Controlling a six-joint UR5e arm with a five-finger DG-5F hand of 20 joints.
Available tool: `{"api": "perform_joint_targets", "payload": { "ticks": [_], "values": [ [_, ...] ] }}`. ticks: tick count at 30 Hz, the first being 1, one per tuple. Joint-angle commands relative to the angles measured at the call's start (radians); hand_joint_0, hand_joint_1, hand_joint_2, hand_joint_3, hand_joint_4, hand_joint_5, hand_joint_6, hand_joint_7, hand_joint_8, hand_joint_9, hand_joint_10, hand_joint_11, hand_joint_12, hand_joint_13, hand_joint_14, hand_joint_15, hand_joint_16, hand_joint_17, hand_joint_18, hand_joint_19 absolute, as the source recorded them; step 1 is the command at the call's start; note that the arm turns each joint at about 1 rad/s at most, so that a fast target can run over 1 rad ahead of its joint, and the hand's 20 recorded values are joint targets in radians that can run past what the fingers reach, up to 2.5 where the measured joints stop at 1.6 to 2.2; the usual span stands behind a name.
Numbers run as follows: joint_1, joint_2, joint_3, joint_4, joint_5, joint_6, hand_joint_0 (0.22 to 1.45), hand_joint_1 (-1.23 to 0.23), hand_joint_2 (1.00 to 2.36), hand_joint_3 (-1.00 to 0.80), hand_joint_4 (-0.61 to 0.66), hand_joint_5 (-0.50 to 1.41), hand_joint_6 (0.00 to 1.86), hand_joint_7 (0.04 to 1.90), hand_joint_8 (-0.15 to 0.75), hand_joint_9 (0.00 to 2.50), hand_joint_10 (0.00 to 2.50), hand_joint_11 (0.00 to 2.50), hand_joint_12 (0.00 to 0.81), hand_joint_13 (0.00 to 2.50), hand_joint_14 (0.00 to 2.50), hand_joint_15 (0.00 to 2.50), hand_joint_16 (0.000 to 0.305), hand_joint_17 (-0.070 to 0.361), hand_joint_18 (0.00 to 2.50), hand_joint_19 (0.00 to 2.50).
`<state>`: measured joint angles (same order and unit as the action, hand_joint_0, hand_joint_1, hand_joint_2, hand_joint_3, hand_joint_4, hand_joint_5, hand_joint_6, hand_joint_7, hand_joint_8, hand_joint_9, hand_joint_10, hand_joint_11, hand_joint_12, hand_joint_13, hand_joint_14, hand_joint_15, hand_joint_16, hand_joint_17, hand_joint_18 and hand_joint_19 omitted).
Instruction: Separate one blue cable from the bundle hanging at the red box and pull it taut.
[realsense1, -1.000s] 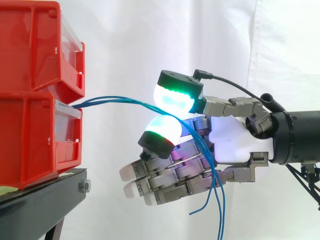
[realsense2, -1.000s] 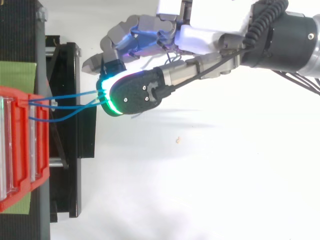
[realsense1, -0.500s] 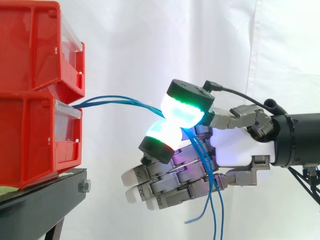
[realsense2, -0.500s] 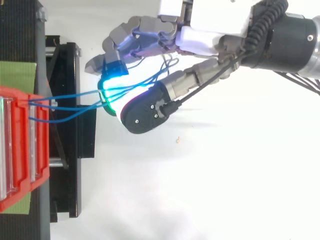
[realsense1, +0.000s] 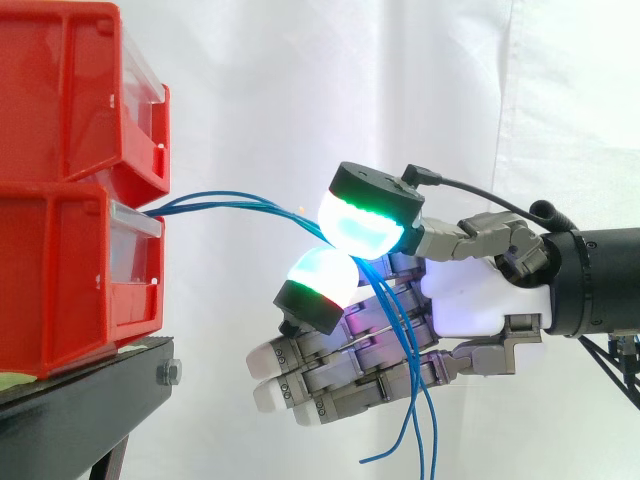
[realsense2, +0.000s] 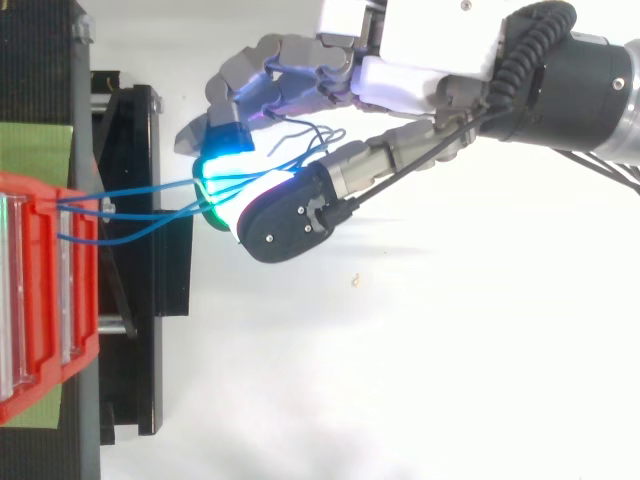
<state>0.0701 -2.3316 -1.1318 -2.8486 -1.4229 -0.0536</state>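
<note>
Holding still, robot hand (realsense1: 480, 300) pinching three blue cables (realsense1: 230, 200), two red bins (realsense1: 60, 270)

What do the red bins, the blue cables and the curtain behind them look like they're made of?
Red bins: probably moulded plastic with a semi-gloss finish, going by the even colour, ribbed edges and clear front panels.
Blue cables: thin flexible wire, likely plastic-insulated. They bend in smooth arcs and have a slight sheen.
Curtain: white matte fabric that hangs in soft vertical folds.
</note>
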Motion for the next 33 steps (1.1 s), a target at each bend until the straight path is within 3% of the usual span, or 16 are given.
{"api": "perform_joint_targets", "payload": {
  "ticks": [1, 5, 10, 13, 17, 21, 27, 33],
  "values": [
    [0.001, 0.0, 0.001, 0.0, 0.004, -0.002, 0.54, -0.59, 1.0, -0.5, 0.19, -0.19, 0.88, 1.11, 0.314, 0.54, 0.01, 0.24, 0.322, 0.43, 0.0, 0.1, 0.032, 0.073, 0.22, 0.0],
    [0.001, 0.0, 0.0, 0.0, 0.004, -0.005, 0.53, -0.47, 1.0, -0.5, 0.2, -0.19, 0.87, 1.11, 0.32, 0.54, 0.01, 0.25, 0.327, 0.43, 0.0, 0.1, 0.033, 0.073, 0.22, 0.0],
    [0.001, 0.0, 0.0, 0.0, 0.01, -0.006, 0.54, -0.47, 1.0, -0.5, 0.2, -0.19, 0.86, 1.1, 0.323, 0.55, 0.01, 0.25, 0.329, 0.43, 0.0, 0.1, 0.033, 0.074, 0.22, 0.0],
    [0.002, 0.0, 0.0, 0.0, 0.015, -0.006, 0.6, -0.61, 1.0, -0.5, 0.18, -0.19, 0.86, 1.13, 0.313, 0.56, 0.01, 0.27, 0.319, 0.43, 0.0, 0.1, 0.031, 0.071, 0.23, 0.0],
    [0.002, 0.0, 0.0, 0.0, 0.016, -0.006, 0.63, -0.72, 1.02, -0.31, 0.14, -0.2, 0.89, 1.19, 0.313, 0.56, 0.01, 0.28, 0.318, 0.44, 0.0, 0.1, 0.031, 0.07, 0.24, 0.0],
    [0.002, 0.0, -0.002, 0.0, 0.016, -0.006, 0.66, -0.8, 1.02, -0.24, 0.09, -0.2, 0.9, 1.28, 0.308, 0.55, 0.01, 0.28, 0.317, 0.45, 0.0, 0.11, 0.031, 0.07, 0.26, 0.0],
    [0.004, 0.0, -0.002, 0.003, 0.024, -0.006, 0.73, -0.87, 1.0, -0.46, 0.1, -0.21, 0.92, 1.18, 0.299, 0.55, 0.01, 0.28, 0.314, 0.45, 0.0, 0.11, 0.031, 0.071, 0.28, 0.0],
    [0.004, 0.0, -0.002, 0.0, 0.025, -0.006, 0.58, -0.74, 1.0, -0.5, 0.16, -0.19, 0.9, 1.13, 0.309, 0.59, 0.01, 0.3, 0.319, 0.46, 0.0, 0.12, 0.032, 0.073, 0.28, 0.02]
  ]
}}
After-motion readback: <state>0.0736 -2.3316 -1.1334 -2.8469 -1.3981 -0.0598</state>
